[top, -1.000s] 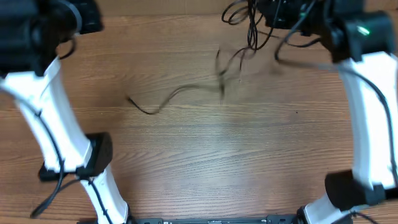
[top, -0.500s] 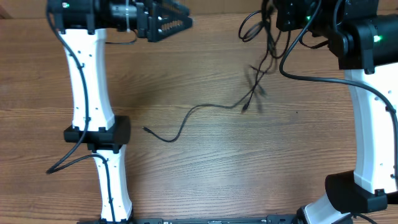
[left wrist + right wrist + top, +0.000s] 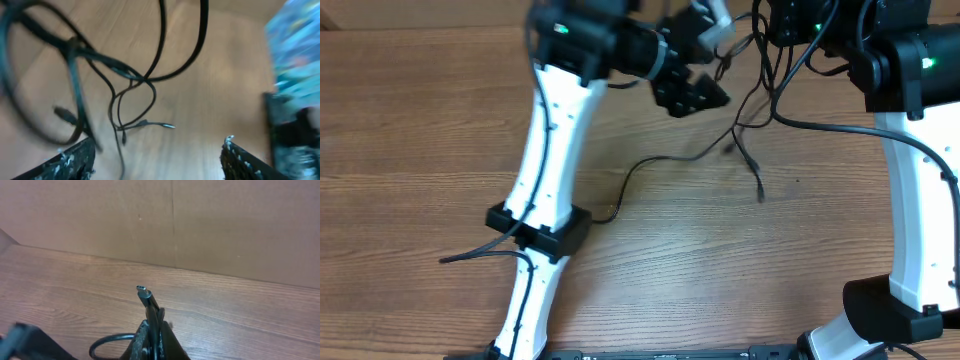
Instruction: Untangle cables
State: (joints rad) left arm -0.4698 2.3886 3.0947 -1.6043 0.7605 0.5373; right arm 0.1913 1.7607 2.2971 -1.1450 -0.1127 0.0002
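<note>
Jaws: left gripper (image 3: 156, 145) wide, empty, over cables (image 3: 131, 75); right gripper (image 3: 152, 339) pinching one cable end (image 3: 144, 292). Risk: left grabs crossed strands together, pull tightens tangle.

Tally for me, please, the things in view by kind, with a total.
Robot arms: 2, left arm, right arm
Bunch of cables: 1, strands uncountable
Tools: 2, left tool open, right tool shut on the cables
Wooden table: 1
Total: 6

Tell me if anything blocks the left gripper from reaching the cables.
Nothing visible does. The left gripper is open with the cables directly ahead in its wrist view, only bare table behind them. The right gripper grips one plug end.
</note>
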